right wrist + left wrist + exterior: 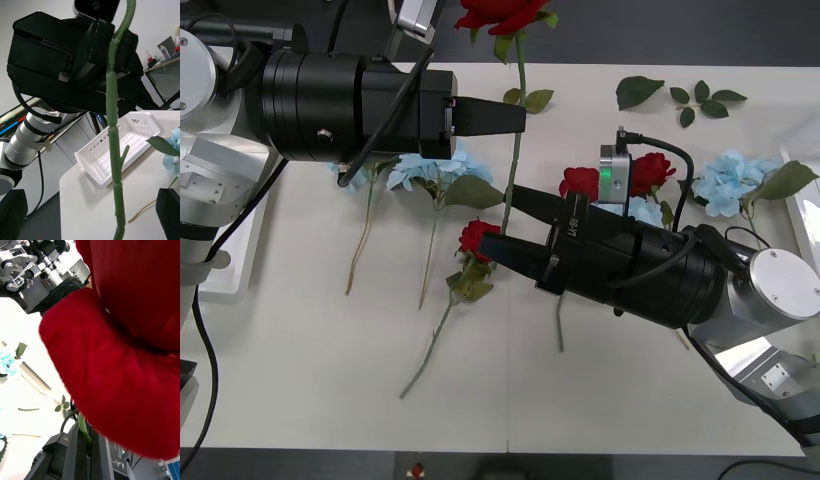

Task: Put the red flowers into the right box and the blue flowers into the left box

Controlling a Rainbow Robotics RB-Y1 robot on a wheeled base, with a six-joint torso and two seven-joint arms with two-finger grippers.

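Left gripper [515,117] is raised over the far side of the table [300,370], fingers pointing toward the robot's right. Its jaws are clamped together on the thin green stem of one red flower [500,12]. The bloom sits just beyond the fingertips on the far side, and the stem hangs from them toward the robot. In the left wrist view that bloom is pressed up close right past the fingers [79,455], with the stem pinched between them.

Right gripper [505,220] is near the middle of the table, pointing toward the robot's left. Its jaws are spread apart, with the lower end of the same stem running between them. I cannot tell if either finger touches the stem. The right wrist view shows that stem upright between the two spread fingers, and the left gripper gripping it higher up.

Another red rose [477,238] lies on the table just beside the right gripper's near fingertip. Two more red roses [580,182] lie behind its wrist. Blue flowers [430,170] lie under the left gripper, and another blue cluster [725,180] is out past the right arm. Loose leaf sprigs [700,100] lie at the far right.

Left box [123,146] sits at the table's left edge beyond the left arm. Right box [805,215] is at the right edge, past the right arm.
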